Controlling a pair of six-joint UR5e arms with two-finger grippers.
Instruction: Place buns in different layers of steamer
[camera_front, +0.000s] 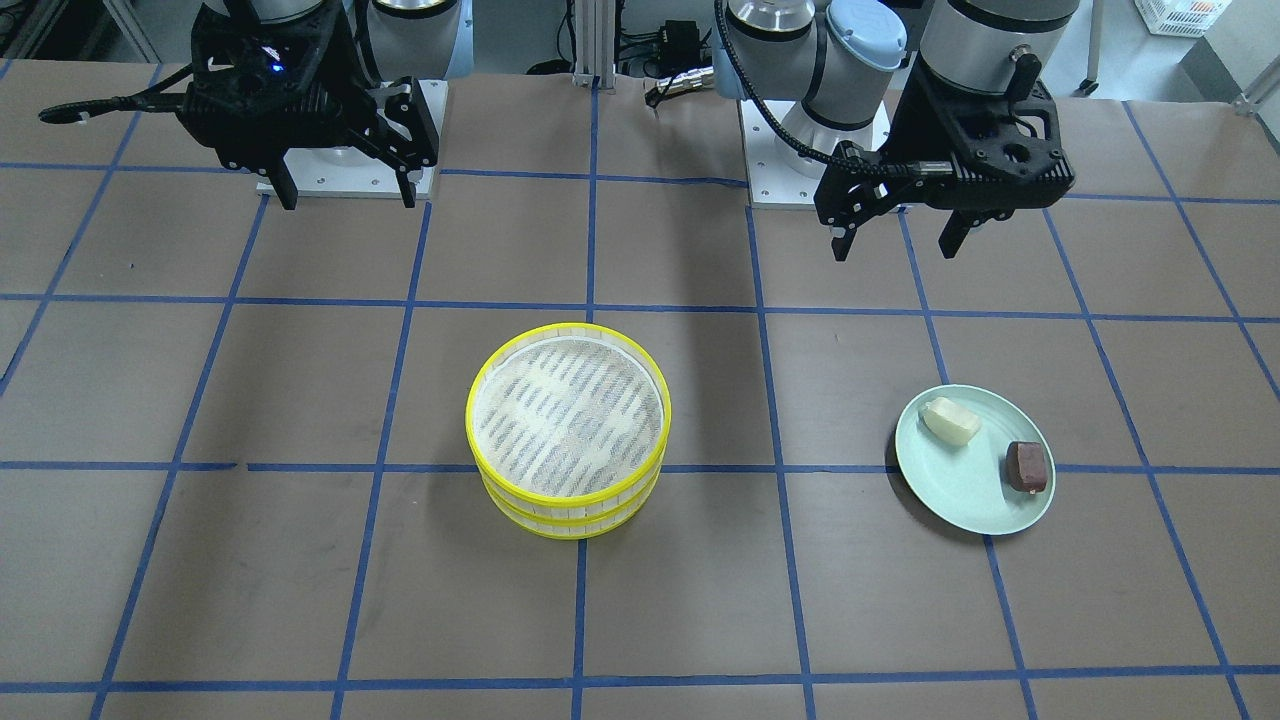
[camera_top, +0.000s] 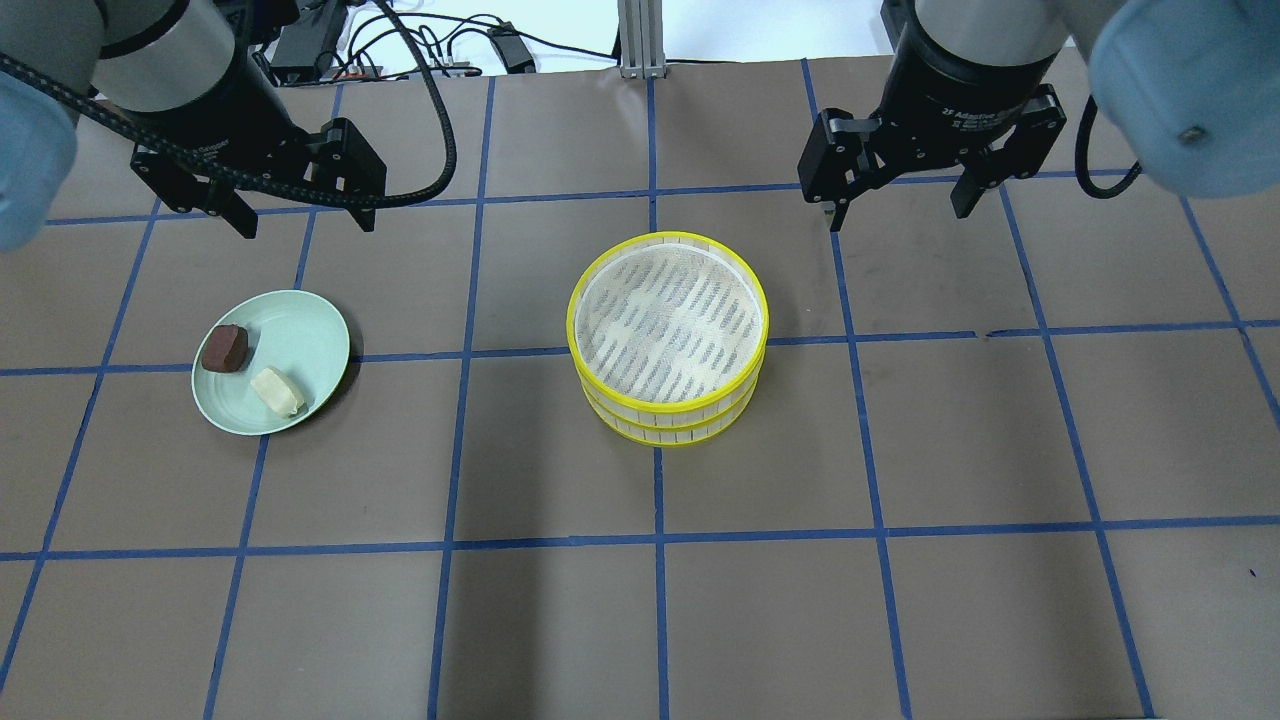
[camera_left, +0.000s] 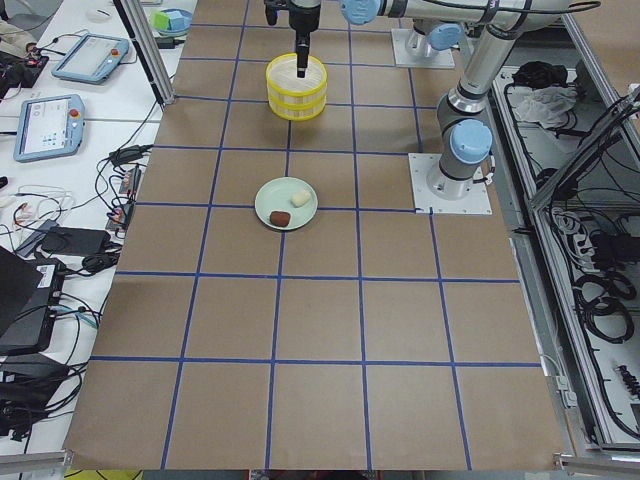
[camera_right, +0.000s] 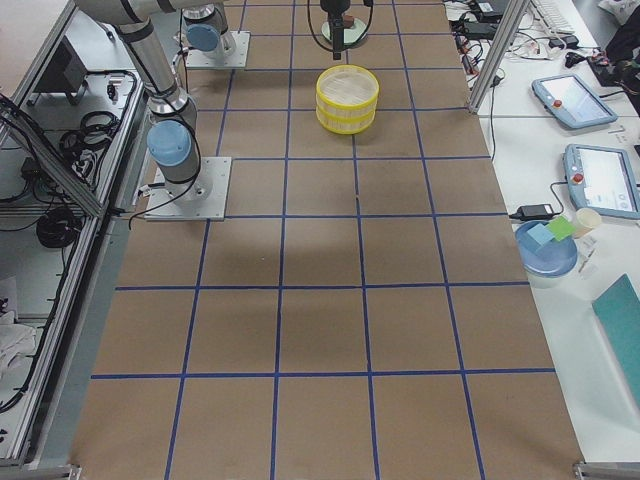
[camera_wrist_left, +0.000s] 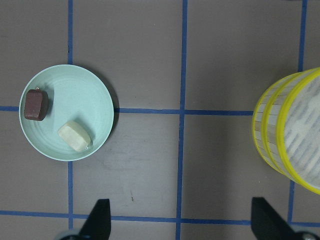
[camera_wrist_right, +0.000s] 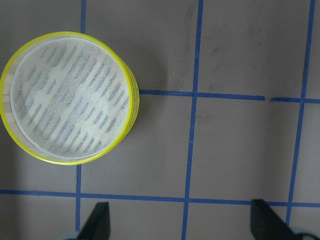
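The steamer (camera_front: 568, 415) (camera_top: 667, 318), two stacked yellow-rimmed tiers, stands at the table's middle with its top mesh floor empty. A cream-white bun (camera_top: 277, 391) (camera_wrist_left: 75, 136) and a dark reddish-brown bun (camera_top: 224, 348) (camera_wrist_left: 35, 104) lie on a pale green plate (camera_top: 300, 335) (camera_front: 965, 485). My left gripper (camera_top: 300, 215) (camera_wrist_left: 180, 222) is open and empty, high above the table beyond the plate. My right gripper (camera_top: 897, 212) (camera_wrist_right: 182, 222) is open and empty, up and to the right of the steamer (camera_wrist_right: 67, 97).
The table is brown paper with a grid of blue tape lines (camera_top: 655, 480). The arm base plates (camera_front: 345, 180) stand at the robot's side. Tablets and cables (camera_left: 45, 120) lie on a side bench off the table.
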